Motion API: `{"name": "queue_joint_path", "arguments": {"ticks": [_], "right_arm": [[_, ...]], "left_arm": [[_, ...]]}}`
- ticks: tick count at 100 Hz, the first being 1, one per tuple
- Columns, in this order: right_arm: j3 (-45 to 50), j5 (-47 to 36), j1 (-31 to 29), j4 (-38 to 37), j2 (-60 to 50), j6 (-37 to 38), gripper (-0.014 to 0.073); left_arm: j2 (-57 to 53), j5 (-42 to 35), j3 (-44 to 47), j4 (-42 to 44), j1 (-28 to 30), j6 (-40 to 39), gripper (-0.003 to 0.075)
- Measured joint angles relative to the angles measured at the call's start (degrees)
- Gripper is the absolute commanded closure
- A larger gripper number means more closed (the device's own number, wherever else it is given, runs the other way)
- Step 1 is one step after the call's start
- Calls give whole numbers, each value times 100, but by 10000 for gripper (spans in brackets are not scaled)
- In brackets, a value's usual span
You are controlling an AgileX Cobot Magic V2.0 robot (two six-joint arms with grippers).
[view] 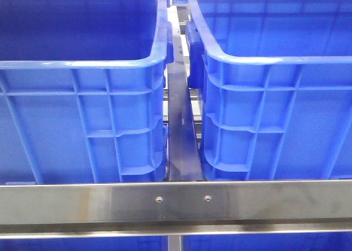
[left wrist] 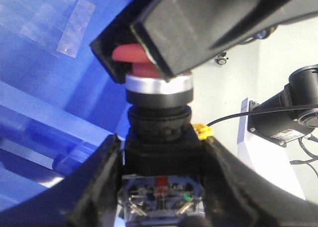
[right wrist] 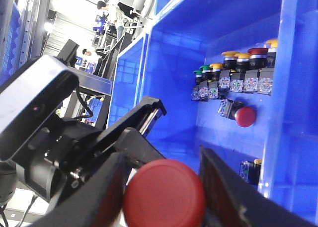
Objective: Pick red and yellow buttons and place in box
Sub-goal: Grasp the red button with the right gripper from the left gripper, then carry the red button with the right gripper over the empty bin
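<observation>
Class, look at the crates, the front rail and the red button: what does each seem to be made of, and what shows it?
Blue crate: likely moulded plastic, glossy, with ribbed walls and rolled rim. Front rail: brushed metal, probably steel, with dull reflections and two screws. Red button: smooth red cap, probably plastic, on a shiny metallic-looking collar and black body.

Two crates stand side by side behind the rail (view: 176, 204): the left crate (view: 82, 64) on one side of the divider bar (view: 179, 97), the right crate (view: 275, 64) on the other. In the right wrist view, a row of buttons (right wrist: 233, 75) lies inside a crate (right wrist: 174, 78), seemingly against its wall, with one loose button (right wrist: 238, 113) just beside that row.
</observation>
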Motion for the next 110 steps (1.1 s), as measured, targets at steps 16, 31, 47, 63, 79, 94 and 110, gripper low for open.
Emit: {"name": "queue_joint_path", "arguments": {"ticks": [16, 31, 47, 63, 79, 94, 110], "right_arm": [[0, 39, 0, 0, 0, 0, 298], [0, 65, 0, 0, 0, 0, 298], [0, 65, 0, 0, 0, 0, 298], [0, 160, -105, 0, 0, 0, 298], [0, 379, -609, -73, 0, -16, 298], [-90, 404, -1139, -519, 0, -16, 298], [-341, 41, -1436, -1104, 0, -222, 298]], "left_arm": [[0, 0, 0, 0, 0, 0, 167], [0, 0, 0, 0, 0, 0, 124], [0, 0, 0, 0, 0, 0, 124], [0, 75, 0, 0, 0, 0, 124], [0, 213, 0, 0, 0, 0, 124], [0, 235, 0, 0, 0, 0, 125], [0, 235, 0, 0, 0, 0, 136]]}}
